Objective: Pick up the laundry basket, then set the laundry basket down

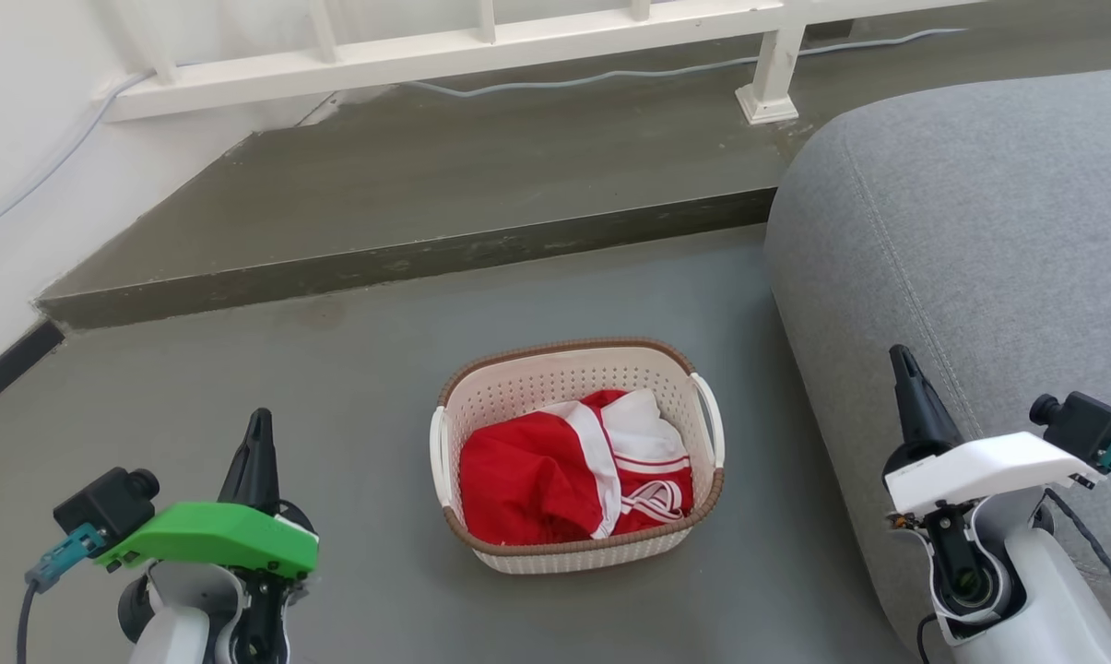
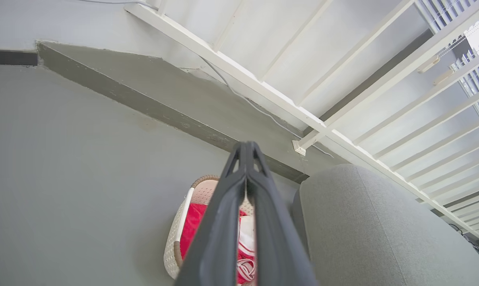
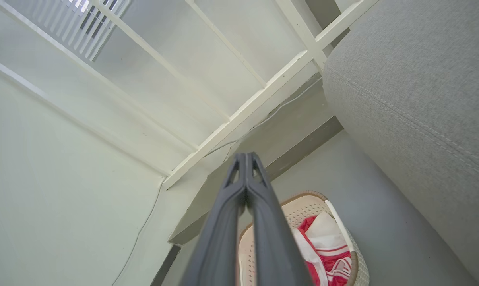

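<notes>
Basket (image 1: pixel 537 383): on floor (image 1: pixel 334 387), holding red cloth (image 1: pixel 527 480); likely light, stiff plastic.
Hold: side handles (image 1: pixel 710 420).
Left tool (image 1: pixel 260 433): fingers together, empty.
Right tool (image 1: pixel 904 369): likewise.

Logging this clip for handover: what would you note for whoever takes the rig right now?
Left tool: shut, empty, clear of the basket on its left.
Right tool: shut, empty, in front of the grey sofa.
Laundry basket: upright on the floor between the two arms, untouched, with a red and white garment inside.
Done: nothing yet.
Left: probably open the tools, grasp the white side handles, lift, then set it down.
</notes>
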`<state>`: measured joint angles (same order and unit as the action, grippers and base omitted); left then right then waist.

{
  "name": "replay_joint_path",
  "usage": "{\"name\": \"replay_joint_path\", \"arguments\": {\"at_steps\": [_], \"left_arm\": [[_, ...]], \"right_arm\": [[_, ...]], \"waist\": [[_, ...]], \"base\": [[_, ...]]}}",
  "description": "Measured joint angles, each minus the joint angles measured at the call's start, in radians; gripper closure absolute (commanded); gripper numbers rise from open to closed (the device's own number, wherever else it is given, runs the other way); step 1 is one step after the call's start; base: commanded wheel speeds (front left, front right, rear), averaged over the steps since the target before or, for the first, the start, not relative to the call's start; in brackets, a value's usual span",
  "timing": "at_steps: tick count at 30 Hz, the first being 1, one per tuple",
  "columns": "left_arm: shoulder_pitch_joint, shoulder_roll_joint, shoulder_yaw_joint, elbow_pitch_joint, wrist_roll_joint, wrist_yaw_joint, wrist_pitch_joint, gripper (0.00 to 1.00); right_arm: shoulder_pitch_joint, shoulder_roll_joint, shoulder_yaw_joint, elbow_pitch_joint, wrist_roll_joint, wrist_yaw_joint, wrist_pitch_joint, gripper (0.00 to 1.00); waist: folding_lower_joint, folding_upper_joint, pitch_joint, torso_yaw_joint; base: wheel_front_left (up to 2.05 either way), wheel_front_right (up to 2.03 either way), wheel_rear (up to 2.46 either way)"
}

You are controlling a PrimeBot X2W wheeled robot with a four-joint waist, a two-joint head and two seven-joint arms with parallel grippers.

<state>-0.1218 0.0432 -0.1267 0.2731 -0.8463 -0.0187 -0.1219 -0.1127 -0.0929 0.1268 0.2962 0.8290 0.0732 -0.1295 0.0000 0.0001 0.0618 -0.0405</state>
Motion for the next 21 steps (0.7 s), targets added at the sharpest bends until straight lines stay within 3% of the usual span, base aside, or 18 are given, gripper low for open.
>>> {"name": "replay_joint_path", "arguments": {"at_steps": [21], "left_arm": [[0.003,0.000,0.059,0.002,-0.228,-0.034,0.068,1.00]], "right_arm": [[0.011,0.007,-0.069,-0.002,0.242,0.012,0.067,1.00]], "waist": [[0.0000,0.0000,-0.018,0.012]], "base": [[0.00,0.00,0.00]]}}
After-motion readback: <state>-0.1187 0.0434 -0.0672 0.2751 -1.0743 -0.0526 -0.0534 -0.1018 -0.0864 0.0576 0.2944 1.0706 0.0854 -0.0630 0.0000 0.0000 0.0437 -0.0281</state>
